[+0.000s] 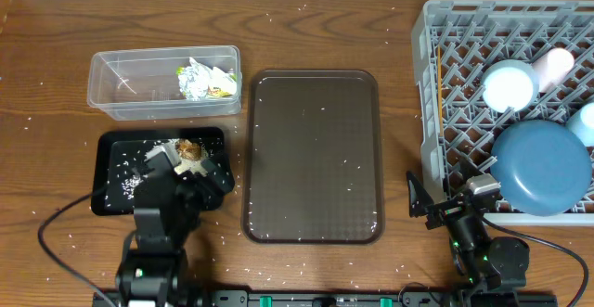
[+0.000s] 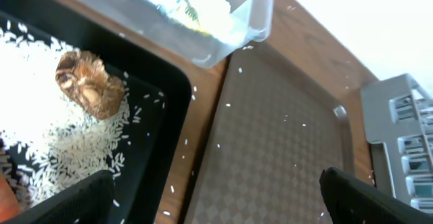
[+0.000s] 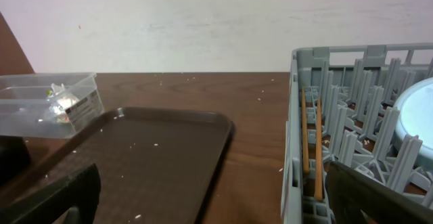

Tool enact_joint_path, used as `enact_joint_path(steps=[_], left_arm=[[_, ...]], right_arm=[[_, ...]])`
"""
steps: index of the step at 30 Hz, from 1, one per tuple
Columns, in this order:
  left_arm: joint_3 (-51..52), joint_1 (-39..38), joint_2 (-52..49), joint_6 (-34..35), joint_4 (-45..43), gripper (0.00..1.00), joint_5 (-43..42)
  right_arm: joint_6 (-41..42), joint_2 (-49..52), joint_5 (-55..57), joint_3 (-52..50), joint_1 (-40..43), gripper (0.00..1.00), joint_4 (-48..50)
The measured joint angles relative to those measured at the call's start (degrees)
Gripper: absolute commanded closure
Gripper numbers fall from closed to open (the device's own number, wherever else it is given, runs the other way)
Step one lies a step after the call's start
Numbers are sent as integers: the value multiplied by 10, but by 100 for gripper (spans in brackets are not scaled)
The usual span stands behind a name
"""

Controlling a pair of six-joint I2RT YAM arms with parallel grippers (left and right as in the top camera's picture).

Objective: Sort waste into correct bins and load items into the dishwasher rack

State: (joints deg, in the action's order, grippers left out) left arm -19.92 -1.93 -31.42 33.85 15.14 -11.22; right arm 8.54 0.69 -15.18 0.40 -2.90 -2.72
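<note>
A: The left fingers (image 2: 67, 204)?
B: Spread wide, nothing between them; the left gripper (image 2: 215, 183) hangs over the black tray's (image 2: 169, 95) right rim. The right fingers (image 3: 379, 197) are equally parted and empty, the right gripper (image 3: 211, 173) well above the wooden table (image 3: 257, 136).
A: Surface, room?
B: Dark wood flecked with stray grains; a white wall (image 3: 203, 21) beyond.
A: Containers?
B: Beside the left-hand finger, rice grains (image 2: 40, 143) and the brown food lump (image 2: 88, 85) lie in the black tray. Ahead, the clear tub (image 2: 223, 41) holds the wrapper (image 2: 183, 4). The brown serving tray (image 2: 284, 136) sits between the grippers. By the right gripper's right finger, the dishwasher rack (image 3: 298, 116) holds chopsticks (image 3: 304, 136), the blue plate (image 1: 540, 168) and a white bowl (image 1: 509, 86).
</note>
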Motion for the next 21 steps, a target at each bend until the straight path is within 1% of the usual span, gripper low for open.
enact_joint_path(steps=[7,14,16,21], left_arm=[[66,0,103,-14,-87,2,15],[174,0,177,-17,-221,2,24],[194,0,200,-23,-224,2,24],[196,0,249,-52,-214,2,24]], right_arm=[[0,0,0,0,0,1,0],[0,0,0,0,0,1,0],[0,0,0,0,0,1,0],[0,0,0,0,0,1,0]])
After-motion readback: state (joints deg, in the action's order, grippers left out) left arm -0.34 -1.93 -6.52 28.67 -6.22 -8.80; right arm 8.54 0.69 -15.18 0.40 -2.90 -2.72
